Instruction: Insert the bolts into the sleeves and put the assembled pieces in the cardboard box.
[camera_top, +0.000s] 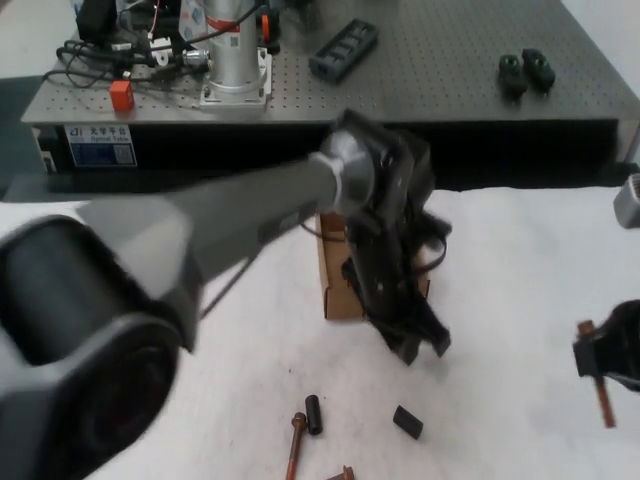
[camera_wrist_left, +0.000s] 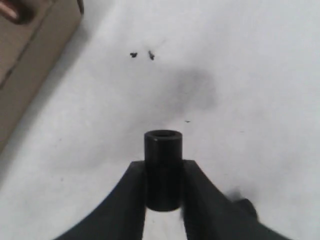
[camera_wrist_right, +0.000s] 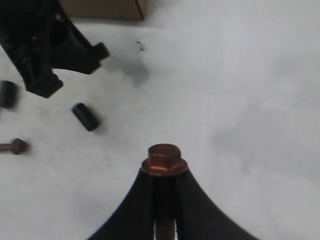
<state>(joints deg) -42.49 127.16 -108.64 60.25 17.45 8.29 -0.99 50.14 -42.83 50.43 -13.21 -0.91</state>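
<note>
While the left gripper (camera_wrist_left: 163, 175) hangs over the white-covered desk (camera_wrist_left: 240, 75), we see its two fingers closed firmly on a black sleeve (camera_wrist_left: 163, 145). The sleeve is pinched between them, and its open end pokes out past the tips. The cardboard box (camera_top: 338, 290) sits near the middle of the desk, and this gripper is just in front of it, toward the near edge.

Over at the desk's right edge, we find the right gripper (camera_wrist_right: 165, 177) closed just as tightly on a copper-coloured bolt (camera_wrist_right: 165, 157). The hexagonal head sits beyond the fingertips, and the shank runs back between the fingers. We cannot tell how far above the cloth either held piece hangs.

Close to the near edge lie the spare parts. One loose sleeve (camera_top: 313, 413) rests just beside a loose bolt (camera_top: 296, 445). A second loose sleeve (camera_top: 407, 421) lies apart from them, toward the right. Another bolt (camera_top: 343, 474) lies right at the near edge, between the two sleeves.
</note>
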